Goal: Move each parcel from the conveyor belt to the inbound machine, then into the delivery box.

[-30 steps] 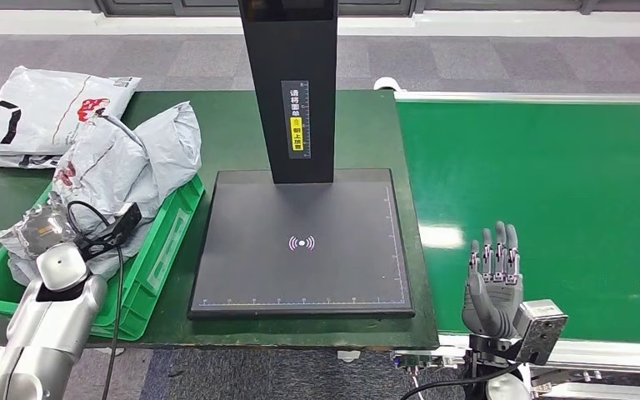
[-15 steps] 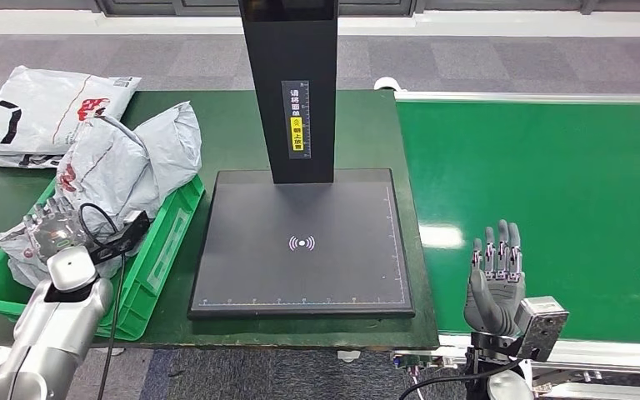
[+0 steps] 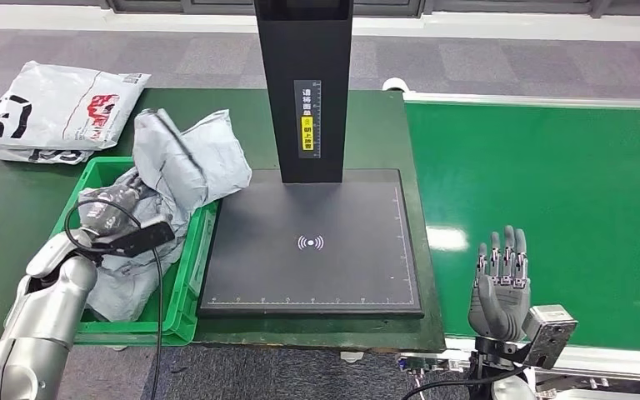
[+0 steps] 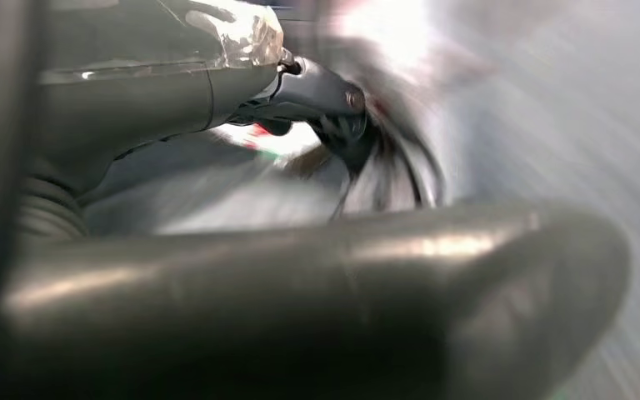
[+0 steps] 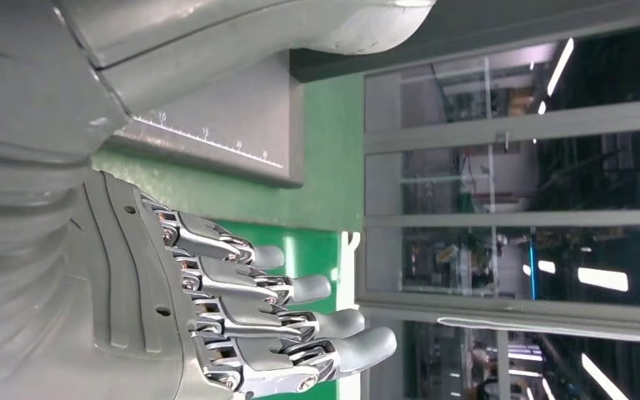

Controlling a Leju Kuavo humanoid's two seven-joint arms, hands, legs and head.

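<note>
A crumpled grey parcel [image 3: 190,158] lies half in the green delivery box [image 3: 185,287]; its upper end leans out over the box's rim towards the black plate of the inbound machine [image 3: 312,275]. My left hand [image 3: 110,210] is low in the box and lies open against the parcel's lower folds. In the blurred left wrist view its thumb [image 4: 300,283] lies against grey plastic [image 4: 550,125]. My right hand [image 3: 502,283] stands upright at the near edge of the green conveyor belt [image 3: 550,183], fingers spread and holding nothing, as the right wrist view of the right hand [image 5: 242,317] also shows.
A white parcel with red and black print [image 3: 58,108] lies on the green table at the back left. The machine's black column [image 3: 304,92] rises behind the plate. A black cable [image 3: 154,275] loops from my left wrist over the box.
The whole picture has shifted slightly. My left hand has risen a little and moved right, and the grey parcel's upper end has swung right towards the plate. The right hand has stayed put.
</note>
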